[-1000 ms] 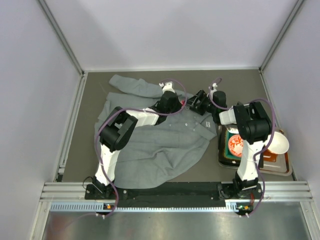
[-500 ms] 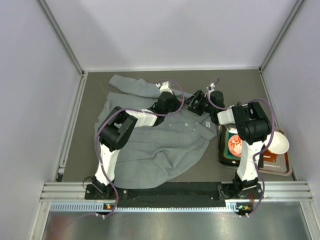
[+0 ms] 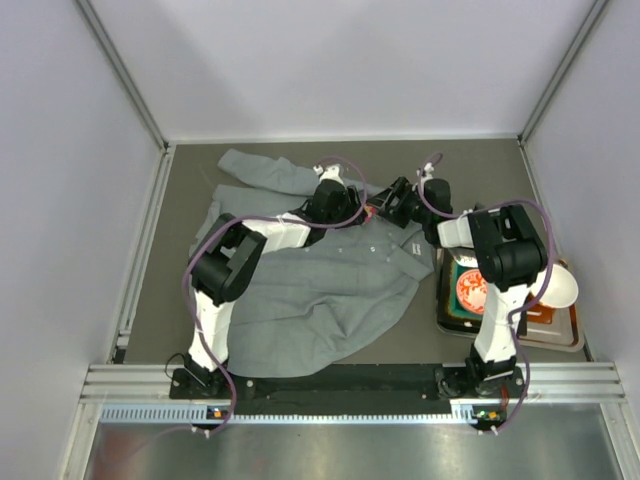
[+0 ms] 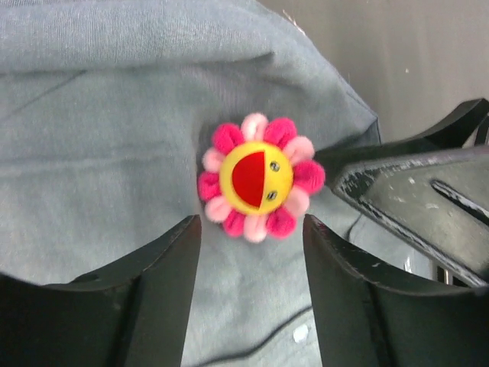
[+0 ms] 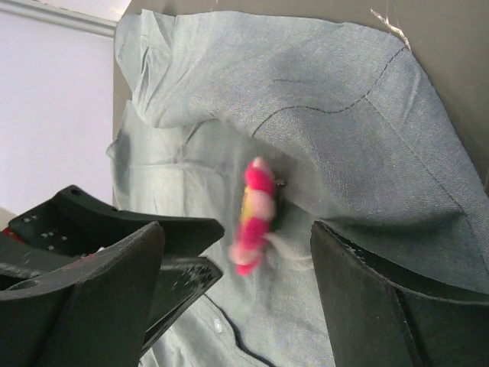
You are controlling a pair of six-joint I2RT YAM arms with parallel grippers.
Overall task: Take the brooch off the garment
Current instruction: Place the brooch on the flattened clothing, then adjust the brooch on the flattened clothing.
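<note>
Brooch (image 4: 256,176) sits on garment (image 4: 114,138) near its far edge, table (image 4: 428,61) beyond; left gripper (image 4: 250,229) and right gripper (image 5: 237,237) both spread open, flanking it closely.

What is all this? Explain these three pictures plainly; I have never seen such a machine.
Two robot arms are bolted to a table. The wide picture looks down from above; the two close-ups come from a camera on each wrist. A rumpled grey shirt lies on the table with a pink flower brooch pinned to it. The left tool and the right tool are both open, fingers either side of the brooch; nothing is held. A tray and a white bowl sit at the right.
</note>
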